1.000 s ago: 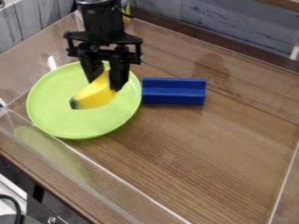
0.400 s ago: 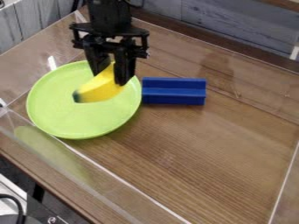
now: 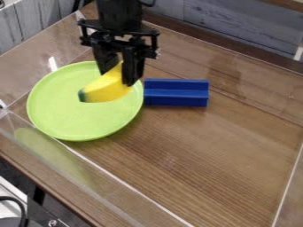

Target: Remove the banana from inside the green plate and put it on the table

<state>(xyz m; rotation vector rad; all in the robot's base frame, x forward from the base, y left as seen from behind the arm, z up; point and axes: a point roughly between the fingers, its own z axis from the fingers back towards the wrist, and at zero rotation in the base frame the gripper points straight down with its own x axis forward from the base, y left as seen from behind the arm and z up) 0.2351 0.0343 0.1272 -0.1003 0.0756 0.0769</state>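
The black gripper (image 3: pixel 123 69) points straight down over the right half of the green plate (image 3: pixel 59 111), its jaws clamped on the banana (image 3: pixel 104 89), which hangs tilted between them with its yellow body sticking out to the left and its lower end just above the plate's surface. A blue rectangular block (image 3: pixel 176 92) lies on the table (image 3: pixel 225 151) just beside the plate's right rim. By my reading the lift-out step is in hand: the fruit is gripped and clear of the plate but not yet past its rim. The next move calls for carrying it sideways beyond the rim, avoiding the block, to a bare stretch of wood-grain surface, then lowering it until it rests there before the jaws part.
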